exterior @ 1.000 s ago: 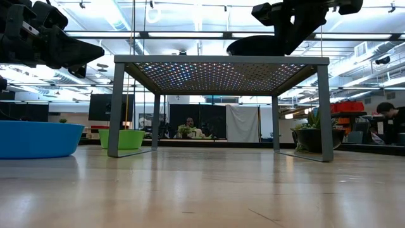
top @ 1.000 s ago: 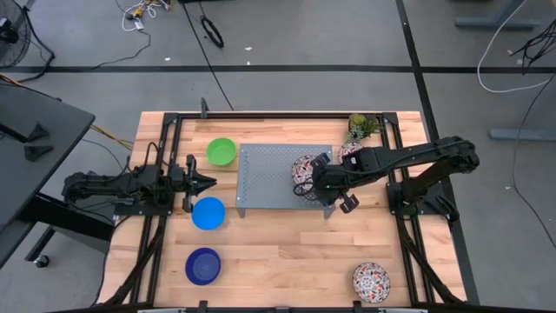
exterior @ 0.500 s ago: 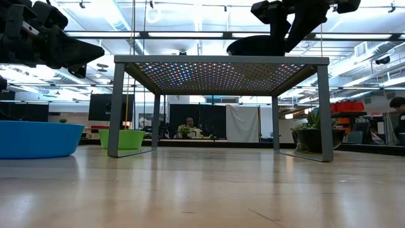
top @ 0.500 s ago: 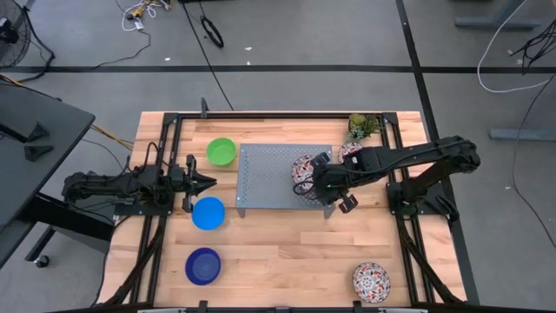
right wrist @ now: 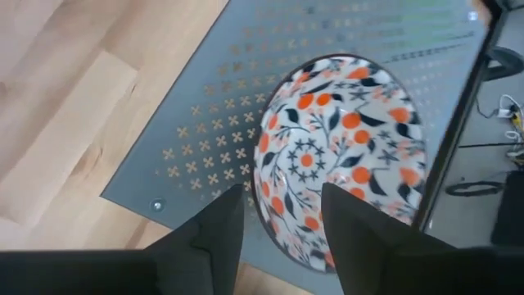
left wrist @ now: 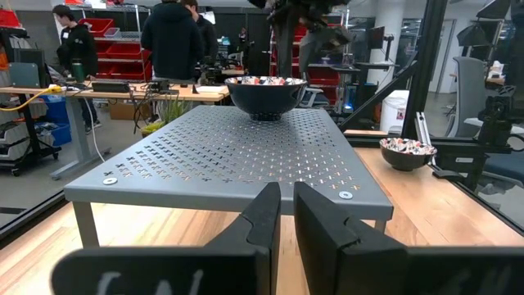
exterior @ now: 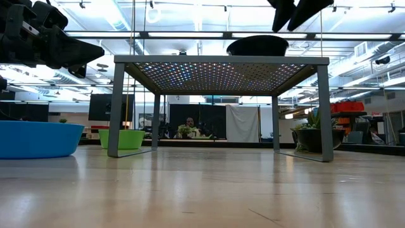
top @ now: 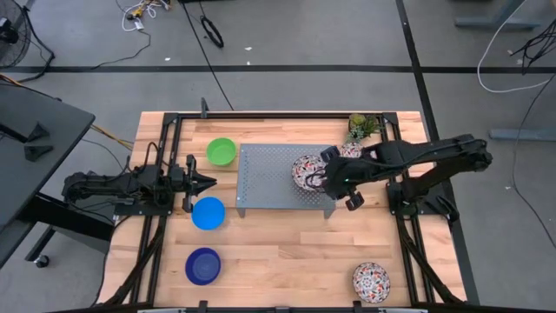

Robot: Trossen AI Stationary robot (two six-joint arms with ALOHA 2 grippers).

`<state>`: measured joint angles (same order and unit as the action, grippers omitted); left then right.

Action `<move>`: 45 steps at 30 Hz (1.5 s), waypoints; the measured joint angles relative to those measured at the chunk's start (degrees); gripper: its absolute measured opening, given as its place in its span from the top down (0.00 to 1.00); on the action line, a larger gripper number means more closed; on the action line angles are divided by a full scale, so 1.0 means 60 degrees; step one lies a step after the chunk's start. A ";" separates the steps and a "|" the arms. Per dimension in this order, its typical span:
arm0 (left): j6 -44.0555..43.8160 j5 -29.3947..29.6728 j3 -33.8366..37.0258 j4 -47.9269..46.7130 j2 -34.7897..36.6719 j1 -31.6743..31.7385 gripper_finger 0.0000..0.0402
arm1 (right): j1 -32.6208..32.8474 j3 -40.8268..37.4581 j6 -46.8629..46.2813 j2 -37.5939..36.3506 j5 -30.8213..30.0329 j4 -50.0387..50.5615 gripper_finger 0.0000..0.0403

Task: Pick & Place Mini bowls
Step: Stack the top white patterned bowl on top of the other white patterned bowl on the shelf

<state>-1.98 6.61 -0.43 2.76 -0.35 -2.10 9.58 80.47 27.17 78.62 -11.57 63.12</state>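
Note:
A white bowl with a red-and-blue floral pattern [top: 306, 171] stands upright on its foot on the grey perforated stand [top: 269, 174], near the stand's right end; it also shows in the right wrist view [right wrist: 340, 156] and the low view [exterior: 257, 45]. My right gripper [top: 326, 176] is open just above and to the right of it [exterior: 292, 16], touching nothing. My left gripper [top: 207, 183] is shut and empty at the table's left, between the green bowl [top: 221, 151] and the light blue bowl [top: 208, 213]. The dark blue bowl [top: 203, 266] sits near the front left.
A second patterned bowl [top: 349, 150] sits on the table right of the stand, partly under my right arm, beside the small potted plant [top: 362, 126]. A third patterned bowl [top: 372, 280] sits at the front right. People stand in the room beyond the table.
My right gripper has let go of the patterned bowl, risen above it and drawn back a little toward the table's right edge. The bowl stays where it was on the stand.

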 joint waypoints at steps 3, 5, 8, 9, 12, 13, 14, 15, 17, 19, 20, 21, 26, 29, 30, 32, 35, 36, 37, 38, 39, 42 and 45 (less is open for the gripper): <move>0.0000 0.0002 0.0003 -0.0001 0.0000 -0.0001 0.89 | 0.0000 0.0004 -0.0348 -0.0265 -0.0015 0.0073 0.59; 0.0000 0.0000 0.0000 0.0000 -0.0002 -0.0001 0.89 | 0.0000 0.0004 -0.0568 -0.0444 -0.0028 0.0104 0.59; 0.0000 0.0000 0.0002 0.0000 -0.0002 0.0001 0.89 | 0.0000 0.0004 -0.1004 -0.0721 -0.0026 0.0238 0.59; 0.0000 0.0002 0.0002 0.0000 0.0000 0.0000 0.89 | 0.0000 0.0004 -0.1133 -0.0816 -0.0025 0.0289 0.59; 0.0000 0.0001 0.0003 0.0000 0.0001 0.0002 0.89 | 0.0000 0.0004 -0.1389 -0.1088 -0.0018 0.0564 0.59; 0.0000 0.0000 0.0004 0.0000 -0.0002 0.0002 0.89 | 0.0000 0.0004 -0.1502 -0.1193 -0.0011 0.0669 0.59; 0.0000 0.0002 0.0000 0.0000 0.0001 0.0000 0.89 | 0.0000 0.0004 -0.1590 -0.1280 -0.0002 0.0810 0.59; 0.0000 0.0002 0.0000 0.0000 0.0000 -0.0001 0.89 | 0.0000 0.0004 -0.1710 -0.1370 -0.0002 0.0926 0.59; 0.0000 0.0001 0.0001 -0.0001 -0.0001 -0.0001 0.89 | 0.0000 0.0004 -0.1818 -0.1514 0.0000 0.1161 0.59; 0.0000 0.0004 0.0004 0.0000 -0.0001 0.0001 0.89 | -0.0023 0.0004 -0.1947 -0.1610 -0.0002 0.1409 0.59; 0.0000 0.0002 0.0001 0.0000 -0.0001 0.0000 0.89 | -0.0047 -0.0046 -0.1955 -0.1663 -0.0004 0.1425 0.59; 0.0000 0.0001 0.0004 0.0000 0.0001 -0.0001 0.89 | -0.0079 -0.0155 -0.1956 -0.1733 0.0004 0.1430 0.59; 0.0000 0.0003 0.0002 -0.0001 0.0000 0.0001 0.89 | -0.0253 -0.1057 -0.2061 -0.2138 0.0000 0.1476 0.59; 0.0000 0.0000 0.0004 0.0000 -0.0002 0.0000 0.89 | -0.0394 -0.1665 -0.2449 -0.2406 0.0002 0.1478 0.59; 0.0000 0.0001 0.0001 0.0000 0.0001 -0.0001 0.89 | -0.0441 -0.1851 -0.2554 -0.2478 0.0002 0.1492 0.59; 0.0000 0.0004 0.0001 0.0000 0.0000 0.0001 0.89 | -0.0541 -0.2187 -0.2739 -0.2618 0.0000 0.1478 0.59; 0.0000 0.0004 0.0004 -0.0004 -0.0002 0.0002 0.89 | -0.0749 -0.2600 -0.2992 -0.2760 0.0007 0.1478 0.59; 0.0000 0.0003 0.0002 0.0000 -0.0002 0.0000 0.89 | -0.0845 -0.2716 -0.3063 -0.2777 0.0006 0.1478 0.59; 0.0000 0.0003 0.0003 0.0000 -0.0002 0.0001 0.89 | -0.0944 -0.2808 -0.3162 -0.2784 0.0007 0.1477 0.59; 0.0000 0.0000 0.0003 0.0000 -0.0001 -0.0001 0.89 | -0.1073 -0.2894 -0.3245 -0.2786 0.0003 0.1476 0.59; 0.0000 0.0002 0.0003 0.0000 0.0001 0.0001 0.89 | -0.1213 -0.2978 -0.3287 -0.2786 0.0004 0.1456 0.59; 0.0000 0.0002 0.0002 0.0000 0.0000 0.0000 0.89 | -0.1637 -0.3180 -0.3302 -0.2785 0.0004 0.1402 0.59; 0.0000 0.0000 0.0002 0.0000 0.0001 0.0002 0.89 | -0.2070 -0.3268 -0.3307 -0.2786 0.0004 0.1347 0.59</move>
<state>-1.98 6.61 -0.42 2.76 -0.34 -2.09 -2.84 60.86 7.33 61.91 -11.55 71.20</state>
